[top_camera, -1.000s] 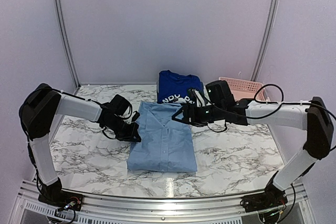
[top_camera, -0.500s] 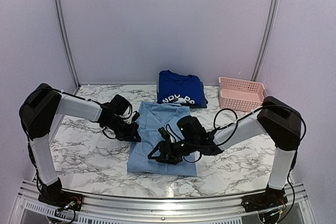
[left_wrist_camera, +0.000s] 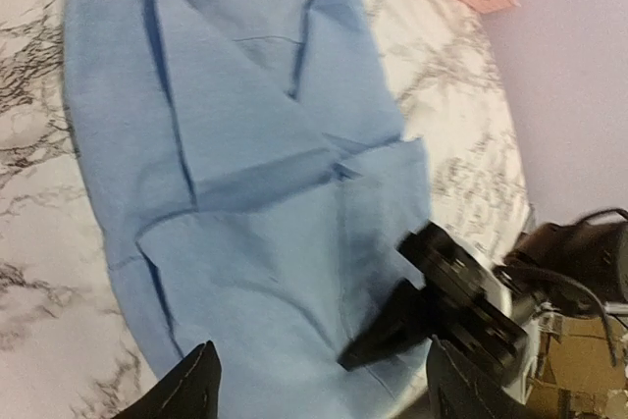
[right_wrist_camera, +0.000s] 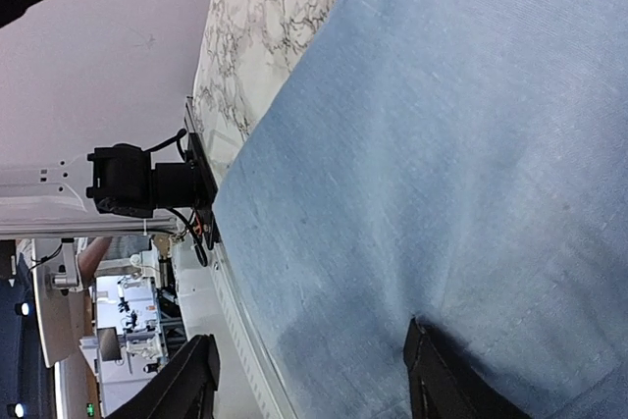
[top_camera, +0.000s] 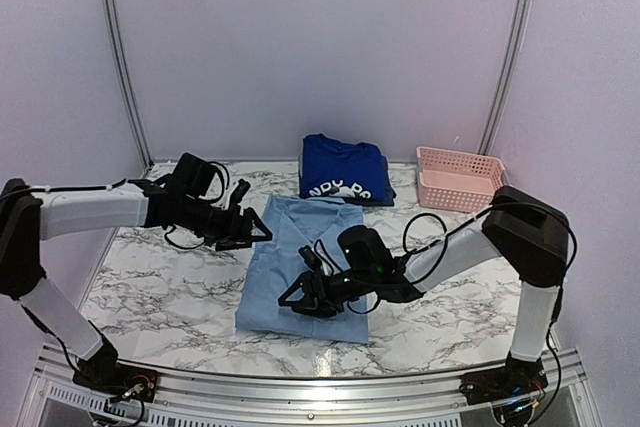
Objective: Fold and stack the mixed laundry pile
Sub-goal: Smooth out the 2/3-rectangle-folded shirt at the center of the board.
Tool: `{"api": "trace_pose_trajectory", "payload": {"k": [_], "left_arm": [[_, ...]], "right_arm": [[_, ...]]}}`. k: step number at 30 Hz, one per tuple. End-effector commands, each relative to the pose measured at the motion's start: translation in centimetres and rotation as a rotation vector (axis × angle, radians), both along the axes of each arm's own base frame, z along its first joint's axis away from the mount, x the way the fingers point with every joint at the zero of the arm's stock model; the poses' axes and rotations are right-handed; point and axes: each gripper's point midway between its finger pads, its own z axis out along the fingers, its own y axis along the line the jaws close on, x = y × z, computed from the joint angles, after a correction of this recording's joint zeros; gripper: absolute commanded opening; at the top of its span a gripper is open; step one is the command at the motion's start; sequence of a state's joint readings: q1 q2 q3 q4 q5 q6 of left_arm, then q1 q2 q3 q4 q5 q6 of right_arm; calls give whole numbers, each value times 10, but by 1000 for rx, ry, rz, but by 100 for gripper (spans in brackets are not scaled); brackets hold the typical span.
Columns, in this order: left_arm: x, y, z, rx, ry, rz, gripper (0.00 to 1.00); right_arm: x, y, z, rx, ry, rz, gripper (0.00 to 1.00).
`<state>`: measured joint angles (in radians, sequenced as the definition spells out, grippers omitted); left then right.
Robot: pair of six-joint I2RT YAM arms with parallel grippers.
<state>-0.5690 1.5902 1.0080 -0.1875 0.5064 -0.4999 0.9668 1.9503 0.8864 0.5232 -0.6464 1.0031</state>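
**Top view:** folded light-blue collared shirt (top_camera: 300,247) on the table (top_camera: 150,282); left gripper (top_camera: 257,236), jaws wide, just beside its left edge; right gripper (top_camera: 292,301), jaws wide, low over its near end
**Left wrist:** shirt ahead of the spread fingers (left_wrist_camera: 191,394)
**Right wrist:** shirt directly beneath the spread fingers (right_wrist_camera: 191,380)

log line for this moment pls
left gripper open beside light-blue collared shirt | right gripper open over its near end | royal-blue T-shirt folded behind

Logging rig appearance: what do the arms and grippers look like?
The left arm and right arm match: white tubular links, bulky black joints. The left gripper and right gripper are black, two-fingered. Loose black cables loop near each wrist.
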Motion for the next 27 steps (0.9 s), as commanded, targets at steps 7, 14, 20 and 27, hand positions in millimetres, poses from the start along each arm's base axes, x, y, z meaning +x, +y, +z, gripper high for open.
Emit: {"api": "trace_pose_trajectory", "payload": {"k": [7, 14, 20, 27], "left_arm": [[-108, -25, 34, -206, 160, -208, 81], [-116, -43, 3, -288, 304, -180, 82], [-144, -22, -67, -222, 452, -137, 81], [-166, 9, -102, -138, 510, -75, 81]], "right_arm": [[-28, -25, 69, 33, -4, 5, 65], [-44, -28, 33, 34, 145, -11, 62], [-59, -44, -19, -23, 280, -32, 61], [-74, -59, -40, -27, 348, -46, 61]]}}
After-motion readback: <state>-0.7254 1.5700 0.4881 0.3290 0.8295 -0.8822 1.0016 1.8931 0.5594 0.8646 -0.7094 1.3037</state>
